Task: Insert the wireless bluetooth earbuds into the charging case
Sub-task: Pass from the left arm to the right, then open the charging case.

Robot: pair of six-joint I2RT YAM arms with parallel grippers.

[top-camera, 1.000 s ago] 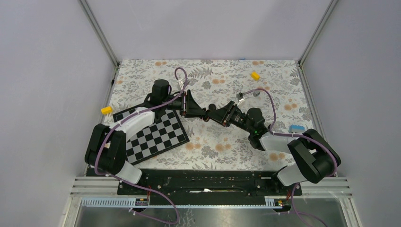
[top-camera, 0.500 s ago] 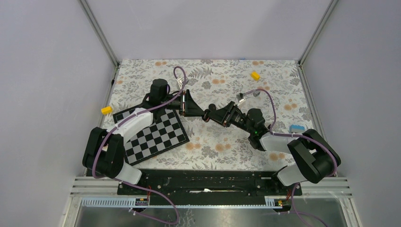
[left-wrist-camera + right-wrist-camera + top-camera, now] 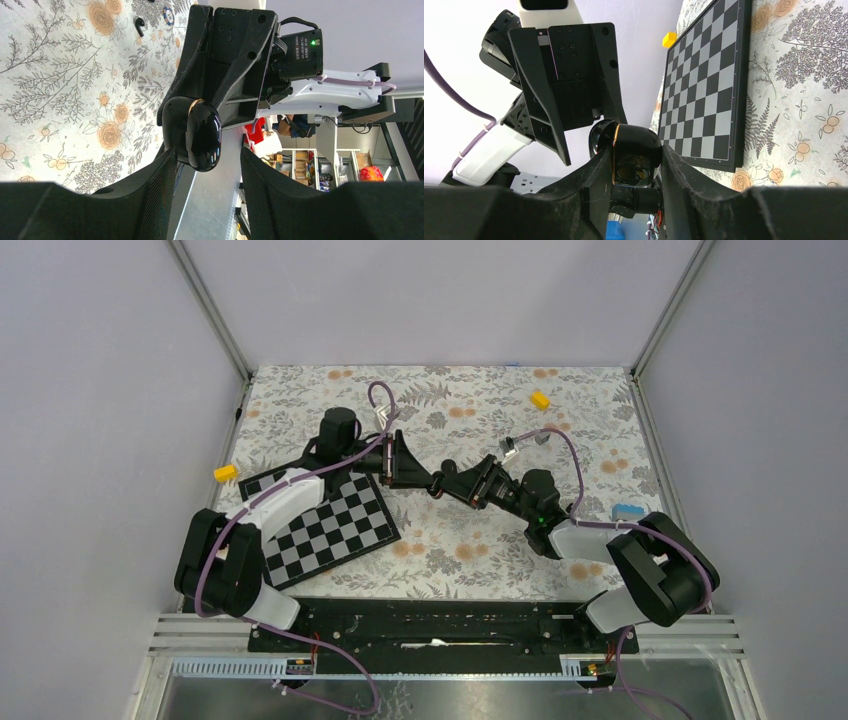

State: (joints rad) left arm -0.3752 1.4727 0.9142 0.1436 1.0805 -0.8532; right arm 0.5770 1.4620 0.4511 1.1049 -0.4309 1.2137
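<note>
The charging case (image 3: 636,150) is a glossy black pebble with a thin gold seam. My right gripper (image 3: 634,167) is shut on it and holds it above the table. In the left wrist view the charging case (image 3: 197,132) sticks out between the tips of my left gripper (image 3: 207,157). It rests near the left finger (image 3: 150,195), with a clear gap to the other finger, so that gripper is open. Both grippers meet at mid-table (image 3: 437,483). One small black earbud (image 3: 139,25) lies on the floral cloth beyond. I see what is likely the other earbud at the top edge of the left wrist view.
A chessboard (image 3: 330,525) lies under the left arm. Yellow blocks sit at the left edge (image 3: 226,472) and far right (image 3: 540,399). A blue object (image 3: 627,511) lies by the right arm. A small round chip (image 3: 168,15) lies near the earbud.
The left arm's elbow has shifted slightly toward the left. Both grippers stay together at the case in mid-table.
</note>
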